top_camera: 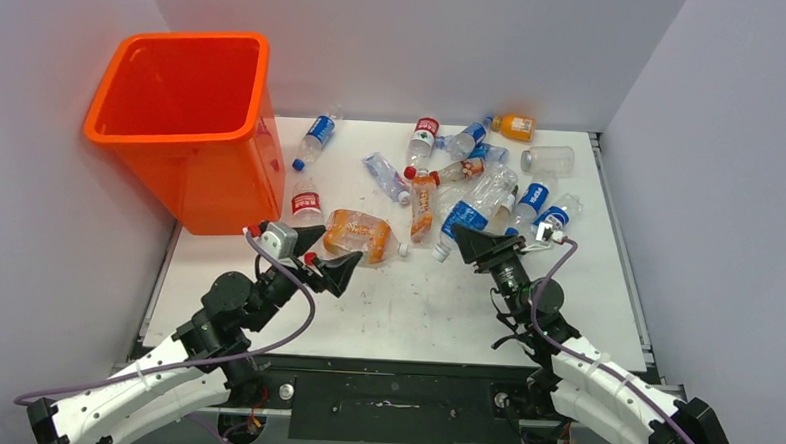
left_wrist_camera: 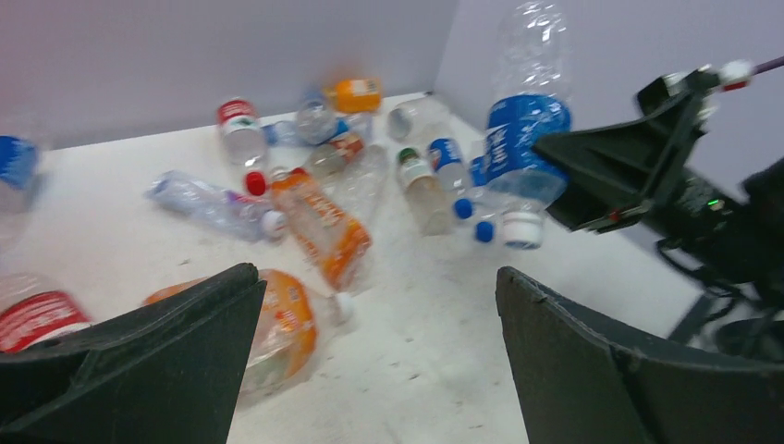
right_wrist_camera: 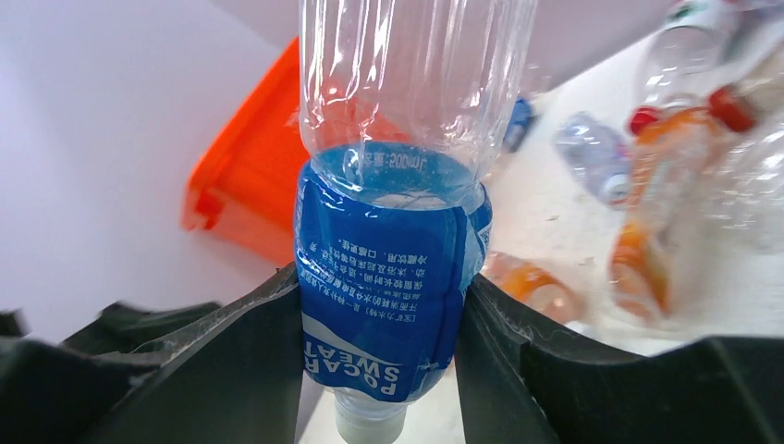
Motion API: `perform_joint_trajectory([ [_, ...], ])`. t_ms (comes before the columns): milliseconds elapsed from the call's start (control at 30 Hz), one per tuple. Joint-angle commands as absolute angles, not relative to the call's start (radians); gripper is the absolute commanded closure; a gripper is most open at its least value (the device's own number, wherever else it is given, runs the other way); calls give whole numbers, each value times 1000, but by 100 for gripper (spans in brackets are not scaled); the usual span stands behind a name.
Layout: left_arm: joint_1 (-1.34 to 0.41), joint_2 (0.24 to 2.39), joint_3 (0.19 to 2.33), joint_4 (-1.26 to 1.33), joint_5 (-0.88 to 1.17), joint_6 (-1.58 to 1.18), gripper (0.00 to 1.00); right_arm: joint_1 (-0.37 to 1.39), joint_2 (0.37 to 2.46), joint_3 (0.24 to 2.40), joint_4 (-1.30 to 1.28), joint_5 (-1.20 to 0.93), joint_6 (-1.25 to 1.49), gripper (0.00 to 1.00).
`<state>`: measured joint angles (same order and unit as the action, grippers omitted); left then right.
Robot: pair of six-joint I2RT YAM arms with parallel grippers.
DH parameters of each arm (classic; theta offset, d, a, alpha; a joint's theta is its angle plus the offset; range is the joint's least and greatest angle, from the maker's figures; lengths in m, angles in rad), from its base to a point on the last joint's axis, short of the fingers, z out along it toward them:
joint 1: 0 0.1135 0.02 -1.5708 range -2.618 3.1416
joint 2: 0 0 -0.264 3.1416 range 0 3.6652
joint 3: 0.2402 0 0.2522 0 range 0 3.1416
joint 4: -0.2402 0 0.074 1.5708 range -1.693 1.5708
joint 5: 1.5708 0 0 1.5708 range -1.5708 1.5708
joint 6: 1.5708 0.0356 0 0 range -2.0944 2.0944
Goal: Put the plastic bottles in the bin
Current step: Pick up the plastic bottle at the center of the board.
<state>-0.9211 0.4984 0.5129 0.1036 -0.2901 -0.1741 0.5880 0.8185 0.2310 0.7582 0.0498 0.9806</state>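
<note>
Top external: one bin (top_camera: 185, 188), about sixteen bottles (top_camera: 425, 141); left jaws wide, empty; right jaws tight on blue-labelled bottle (right_wrist_camera: 393, 277).

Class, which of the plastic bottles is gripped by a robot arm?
The clear plastic bottle with the blue Pocari Sweat label, clamped cap-down in the right gripper; none of the rest is held.

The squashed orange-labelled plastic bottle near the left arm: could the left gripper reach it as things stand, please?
Probably yes: the left gripper is open, and the squashed orange-labelled plastic bottle lies just ahead of it with nothing between.
</note>
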Motion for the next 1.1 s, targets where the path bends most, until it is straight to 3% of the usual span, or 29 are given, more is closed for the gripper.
perform_joint_trajectory([
  [0, -922, 549, 436, 488, -56, -455, 4, 661, 807, 192, 998, -83, 1014, 64],
  [200, -922, 706, 389, 747, 150, -603, 4, 780, 916, 220, 1270, -176, 1042, 64],
  [633, -925, 843, 459, 712, 406, -705, 0, 954, 1002, 266, 1361, -101, 920, 64],
  [867, -925, 877, 475, 694, 460, -725, 33, 992, 1026, 281, 1369, -71, 868, 65],
  [967, -925, 892, 493, 675, 478, -715, 58, 999, 1031, 284, 1360, -69, 851, 65],
  [1067, -926, 884, 497, 655, 459, -695, 72, 1005, 1016, 287, 1325, -75, 828, 64],
])
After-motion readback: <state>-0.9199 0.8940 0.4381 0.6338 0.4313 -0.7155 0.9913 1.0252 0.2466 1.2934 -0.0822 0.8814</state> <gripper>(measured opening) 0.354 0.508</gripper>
